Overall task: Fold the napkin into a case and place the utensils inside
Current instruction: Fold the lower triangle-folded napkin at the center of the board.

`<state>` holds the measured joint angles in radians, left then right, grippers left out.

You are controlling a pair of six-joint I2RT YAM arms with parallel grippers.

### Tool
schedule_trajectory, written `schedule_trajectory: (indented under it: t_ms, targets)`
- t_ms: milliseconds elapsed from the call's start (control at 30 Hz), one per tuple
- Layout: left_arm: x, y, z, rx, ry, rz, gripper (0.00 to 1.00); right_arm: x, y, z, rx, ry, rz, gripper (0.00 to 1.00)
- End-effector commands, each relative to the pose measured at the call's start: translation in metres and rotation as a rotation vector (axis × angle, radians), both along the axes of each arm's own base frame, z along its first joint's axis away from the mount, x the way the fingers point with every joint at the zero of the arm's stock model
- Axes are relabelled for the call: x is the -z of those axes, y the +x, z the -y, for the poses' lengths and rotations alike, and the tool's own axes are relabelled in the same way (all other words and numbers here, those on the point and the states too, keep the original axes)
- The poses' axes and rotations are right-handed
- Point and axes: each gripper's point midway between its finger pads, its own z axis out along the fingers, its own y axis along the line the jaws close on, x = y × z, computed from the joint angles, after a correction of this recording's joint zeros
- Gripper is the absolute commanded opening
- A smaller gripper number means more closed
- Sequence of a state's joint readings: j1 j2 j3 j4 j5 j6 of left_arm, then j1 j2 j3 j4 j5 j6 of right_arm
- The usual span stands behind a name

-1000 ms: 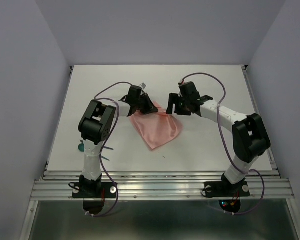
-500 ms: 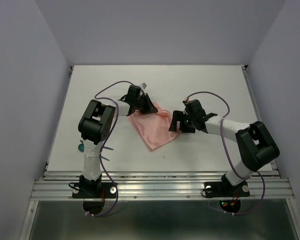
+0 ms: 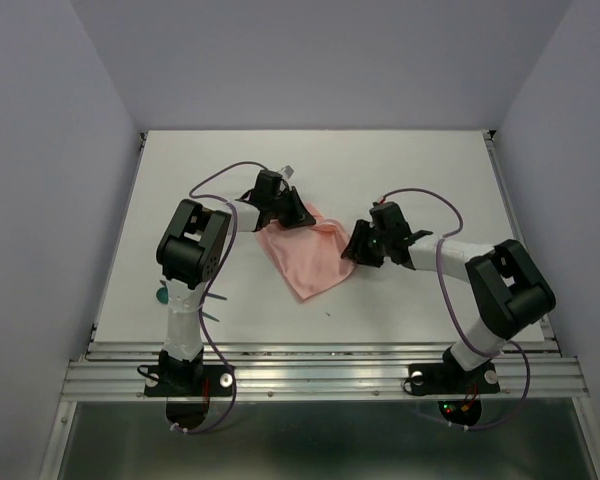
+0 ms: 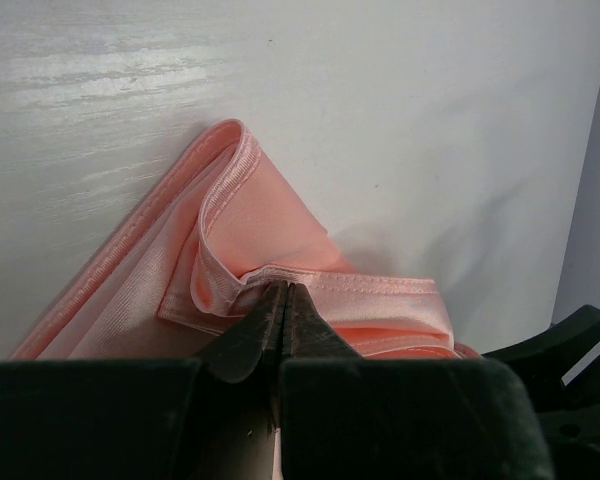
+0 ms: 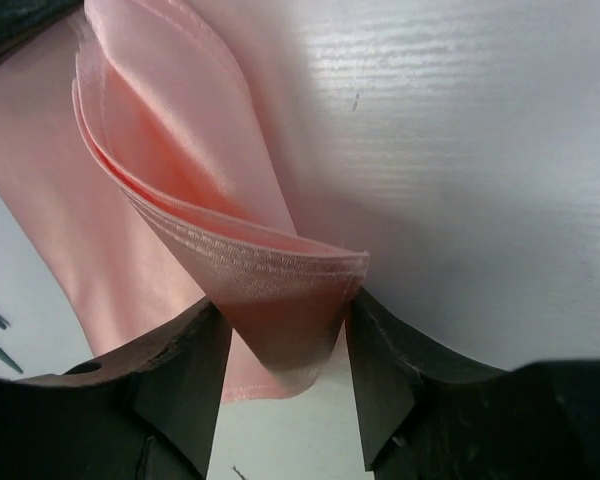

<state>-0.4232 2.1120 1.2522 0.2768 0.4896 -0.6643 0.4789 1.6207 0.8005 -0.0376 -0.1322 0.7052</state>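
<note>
- White tabletop [image 3: 430, 160] boxed in by pale lilac walls [image 3: 40, 150], seen from above, with two black-and-white robot arms reaching in from the near edge.
- The napkin [image 3: 315, 262], a salmon-pink cloth, lies near the middle of the table between the two arms. It is loosely doubled over into a rough, crooked wedge with soft rolled edges, not a neat shape.
- The left gripper [image 4: 285, 292] has its jaws pressed together on a hemmed fold at the far left corner of the cloth, pinning that corner.
- The right gripper [image 5: 285, 305] is at the cloth's right side. Its jaws stand part-way apart, one on each side of a layered, folded corner that sits in the gap. A firm pinch there does not show.
- The utensils [image 3: 163, 296], thin teal-green pieces, lie on the table beside the left arm's base, well apart from the cloth. None of them is inside it.
- Judged progress: early. Folding is under way, but no narrow pouch exists yet. The cloth needs squaring and further folds to make the case, and then every utensil has to be picked up and slid in.
</note>
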Motion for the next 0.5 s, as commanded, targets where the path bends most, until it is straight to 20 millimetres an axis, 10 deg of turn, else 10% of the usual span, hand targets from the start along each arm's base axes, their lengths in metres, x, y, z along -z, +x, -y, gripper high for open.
schedule_trajectory:
  t_ms: [0, 233, 467]
  targets:
    - [0.062, -0.034, -0.028, 0.001, 0.153, -0.176, 0.05, -0.007, 0.024, 0.011, 0.051, -0.079, 0.061, 0.57]
    - [0.062, -0.033, -0.028, 0.017, 0.165, -0.173, 0.05, -0.005, 0.041, 0.022, 0.011, -0.214, 0.09, 0.74]
    - [0.066, -0.033, -0.027, 0.022, 0.164, -0.183, 0.05, -0.013, 0.049, 0.013, -0.077, -0.221, 0.127, 0.27]
